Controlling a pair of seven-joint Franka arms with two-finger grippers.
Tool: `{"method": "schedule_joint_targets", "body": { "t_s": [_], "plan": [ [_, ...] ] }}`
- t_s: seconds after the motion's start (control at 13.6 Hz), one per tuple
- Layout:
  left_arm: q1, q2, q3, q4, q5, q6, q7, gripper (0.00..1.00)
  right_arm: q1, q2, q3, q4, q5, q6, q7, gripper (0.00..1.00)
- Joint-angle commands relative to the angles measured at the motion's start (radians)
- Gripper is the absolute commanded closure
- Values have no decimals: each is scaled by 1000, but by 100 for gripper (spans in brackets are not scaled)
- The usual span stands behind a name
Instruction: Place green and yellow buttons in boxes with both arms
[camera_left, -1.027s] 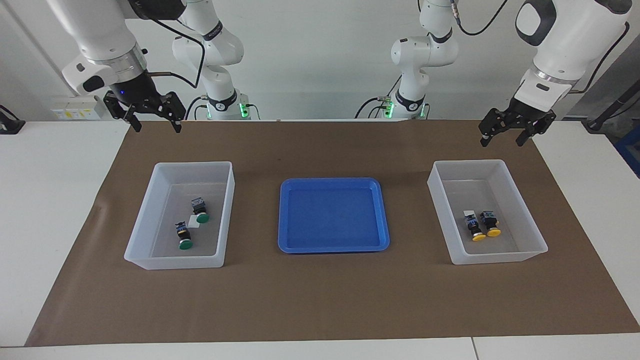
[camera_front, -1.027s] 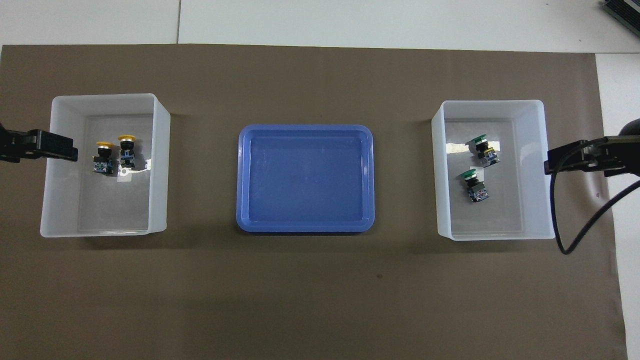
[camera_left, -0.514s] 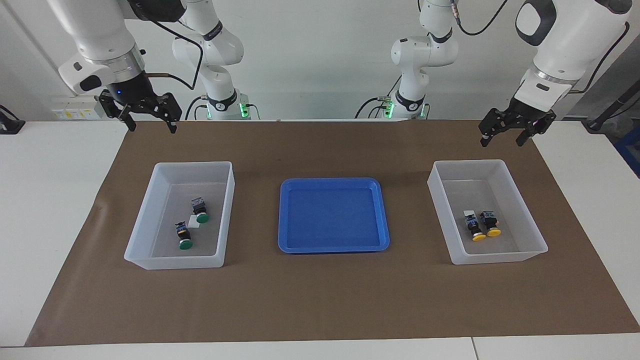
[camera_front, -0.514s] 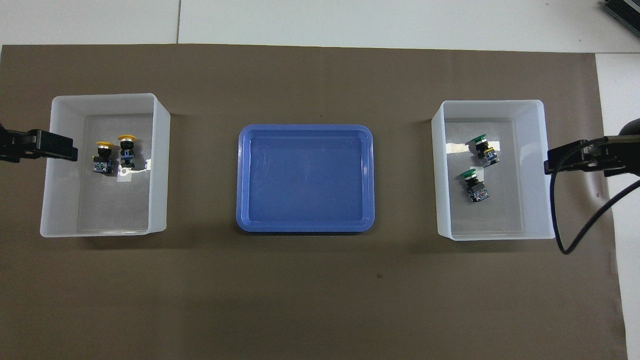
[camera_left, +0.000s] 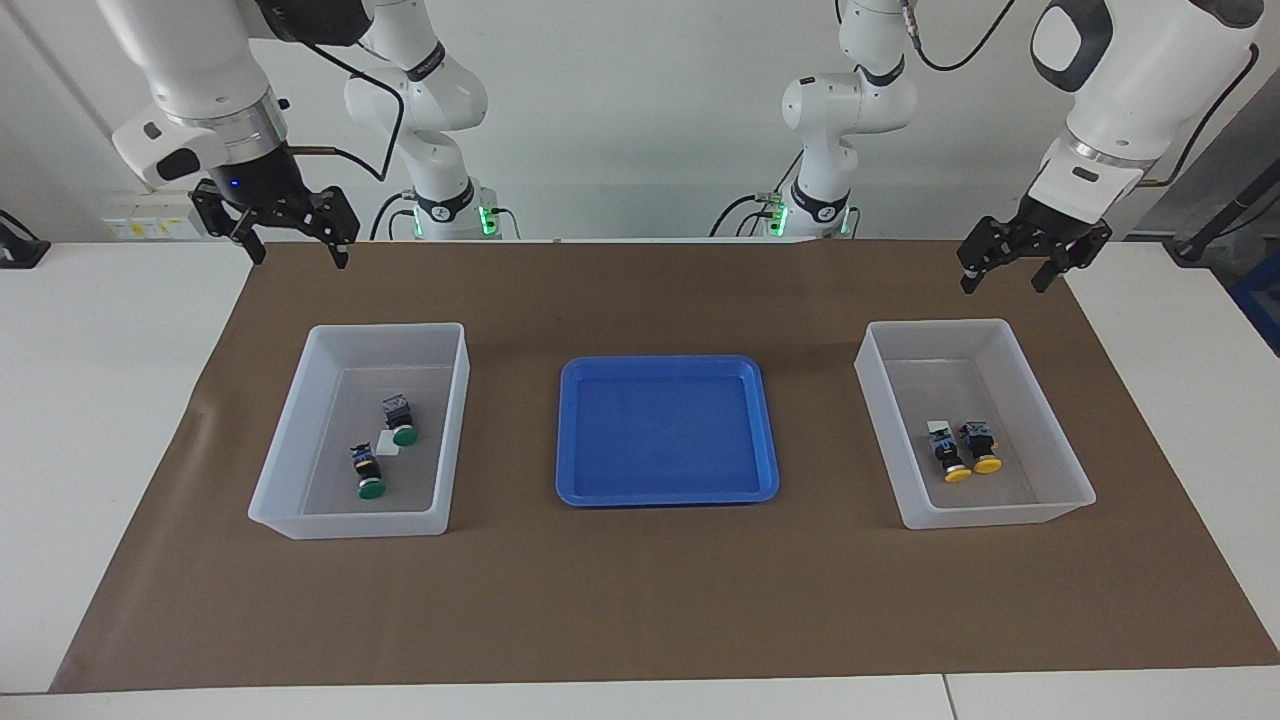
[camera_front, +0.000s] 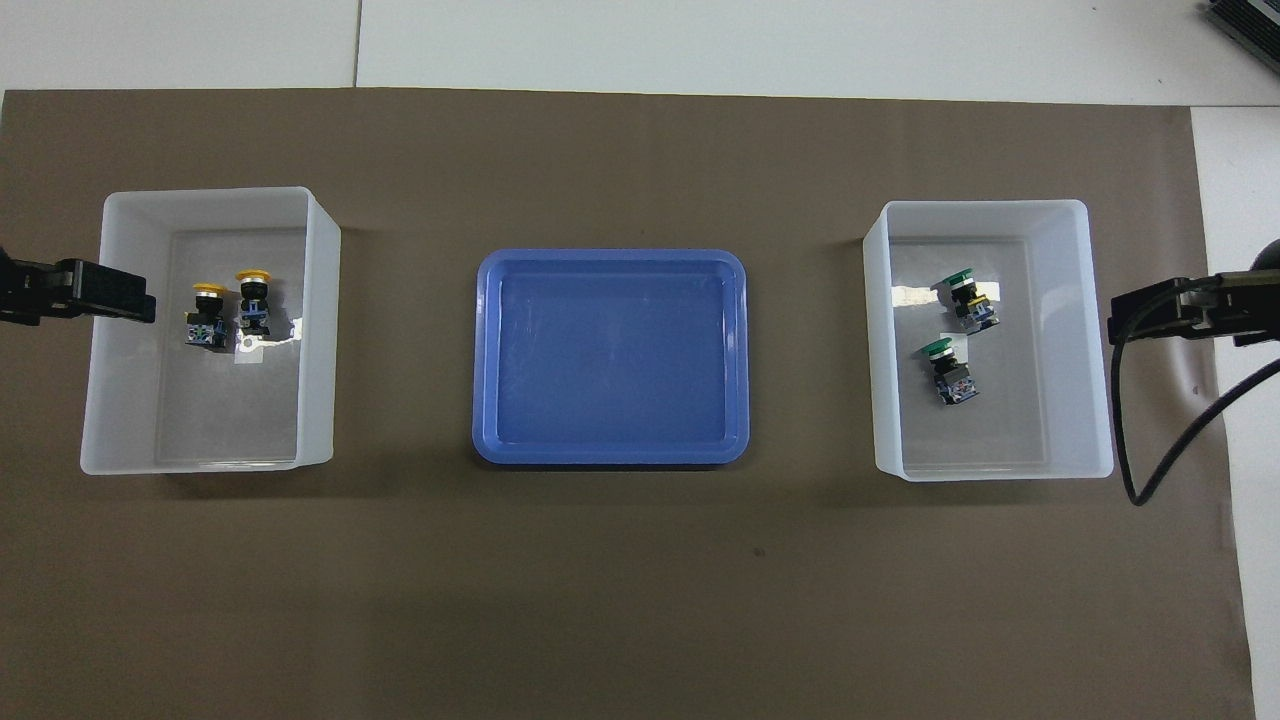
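The scene is lit brightly and evenly from above. Soft, short shadows are cast on the brown mat along the edges of the two white boxes and the blue tray. A white glare patch is seen on the floor of each box in the overhead view. Both views are sharp, with no motion blur. Little edge distortion is noticed.

Two yellow buttons are held in one white box, two green buttons in another.
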Motion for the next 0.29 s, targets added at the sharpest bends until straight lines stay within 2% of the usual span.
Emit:
{"method": "schedule_joint_targets", "body": {
  "t_s": [0.0,0.22],
  "plan": [
    [6,-30,-4,-37,12,21,-7,0,-7,-22,6,-21,7,2,-30,0],
    [6,-30,-4,-37,12,21,-7,0,-1,-22,8,-19,21,2,-28,0]
  ]
}}
